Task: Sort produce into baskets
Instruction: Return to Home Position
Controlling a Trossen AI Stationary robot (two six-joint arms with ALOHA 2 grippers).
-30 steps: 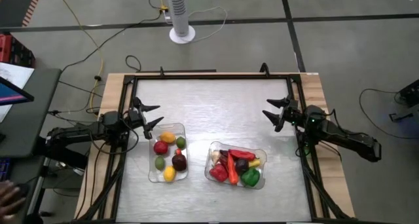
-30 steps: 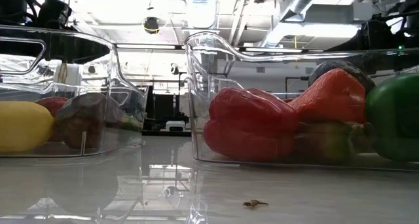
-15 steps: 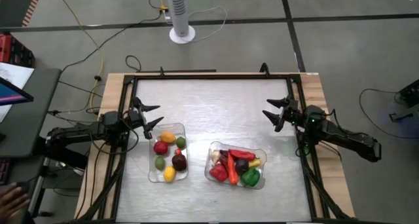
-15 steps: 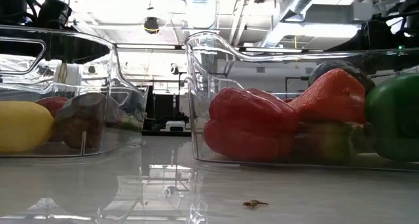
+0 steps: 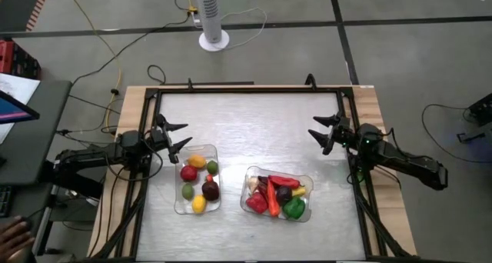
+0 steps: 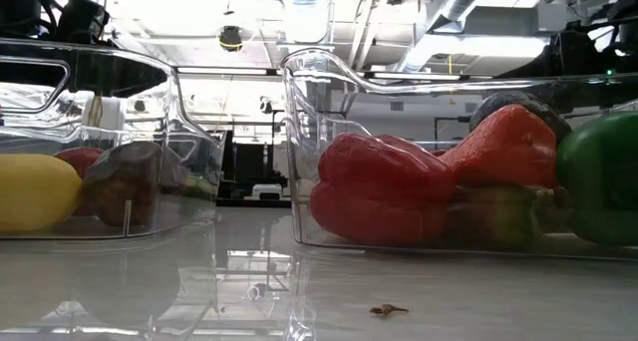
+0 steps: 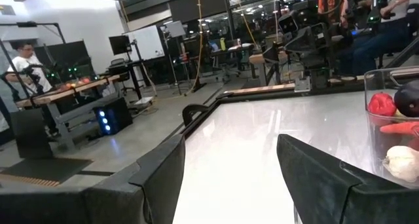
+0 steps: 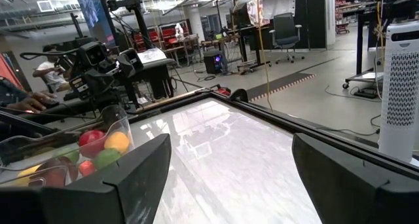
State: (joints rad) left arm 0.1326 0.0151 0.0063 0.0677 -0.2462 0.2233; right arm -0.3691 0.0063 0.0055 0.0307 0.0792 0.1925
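Left pincer (image 5: 187, 134) agape near clear tub (image 5: 177, 195) of bright produce (image 5: 199, 204)

Only a person's hand (image 5: 15, 240) has moved: off the counter (image 5: 254, 124), at the high view's lower left corner, it has slipped a little farther toward the bottom edge and shows more fully than a second ago.

arms (image 5: 92, 157): two, black, slim jointed links, flanking the surface (image 5: 254, 132).
left tool (image 5: 178, 136): dark forked fingers.
right tool (image 5: 317, 128): alike, green light (image 5: 367, 142) on its wrist.
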